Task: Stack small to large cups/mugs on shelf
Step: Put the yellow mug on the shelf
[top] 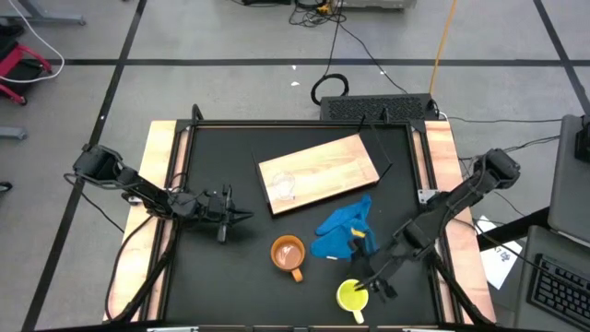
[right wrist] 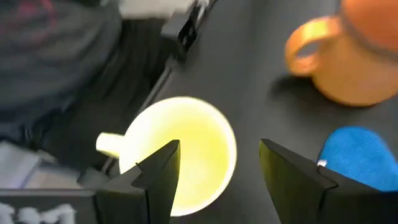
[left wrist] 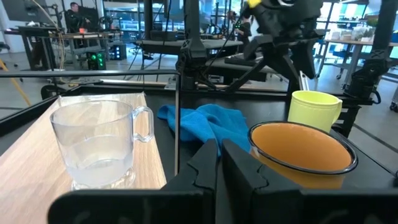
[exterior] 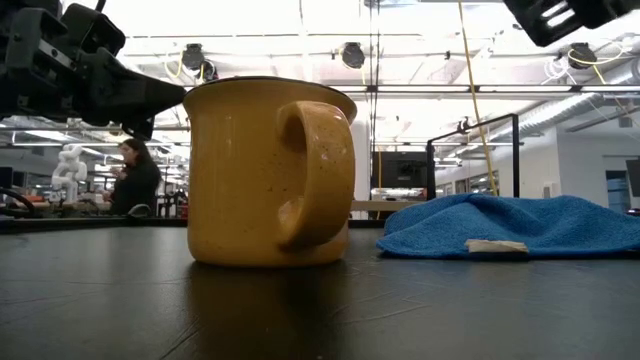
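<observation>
Apparently blank cloth tag (exterior: 497,245); right hand (right wrist: 217,165) open over yellow mug (right wrist: 186,152).

The desk (top: 221,267) is black. The shelf (top: 318,171) is pale wood with streaked grain. The glass cup (top: 281,187) is clear. One mug (top: 288,254) is speckled orange, the other mug (top: 351,296) yellow. The cloth (top: 344,231) is blue.
</observation>
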### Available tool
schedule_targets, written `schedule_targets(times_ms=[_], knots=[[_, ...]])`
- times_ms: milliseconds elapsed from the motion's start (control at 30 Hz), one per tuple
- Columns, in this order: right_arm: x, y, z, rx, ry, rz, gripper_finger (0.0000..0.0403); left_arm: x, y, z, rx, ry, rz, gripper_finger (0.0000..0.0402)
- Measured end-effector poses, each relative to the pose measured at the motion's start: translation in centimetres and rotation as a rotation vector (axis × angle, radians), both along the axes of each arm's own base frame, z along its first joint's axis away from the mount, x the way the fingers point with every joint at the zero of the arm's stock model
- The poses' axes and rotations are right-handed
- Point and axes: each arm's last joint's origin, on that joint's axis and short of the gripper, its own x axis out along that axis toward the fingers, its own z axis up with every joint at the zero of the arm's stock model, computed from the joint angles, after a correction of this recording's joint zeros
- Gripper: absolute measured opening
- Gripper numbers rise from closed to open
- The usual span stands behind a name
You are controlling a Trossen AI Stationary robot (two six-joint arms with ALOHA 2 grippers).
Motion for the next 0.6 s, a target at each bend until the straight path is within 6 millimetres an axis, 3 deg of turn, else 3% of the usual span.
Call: schedule_targets(times_ms=[233,600], knots=[[1.6,1.8,-0.2,-0.105,0.18,-0.024,0.0211,0.0,0.0,-0.1,0.002,0.007,-0.001,0.0026],[2.3,2.3,-1.9,-0.117,0.283,-0.098,0.0211,0.0,-0.1,-0.1,0.0,0.011,-0.029,0.0026]])
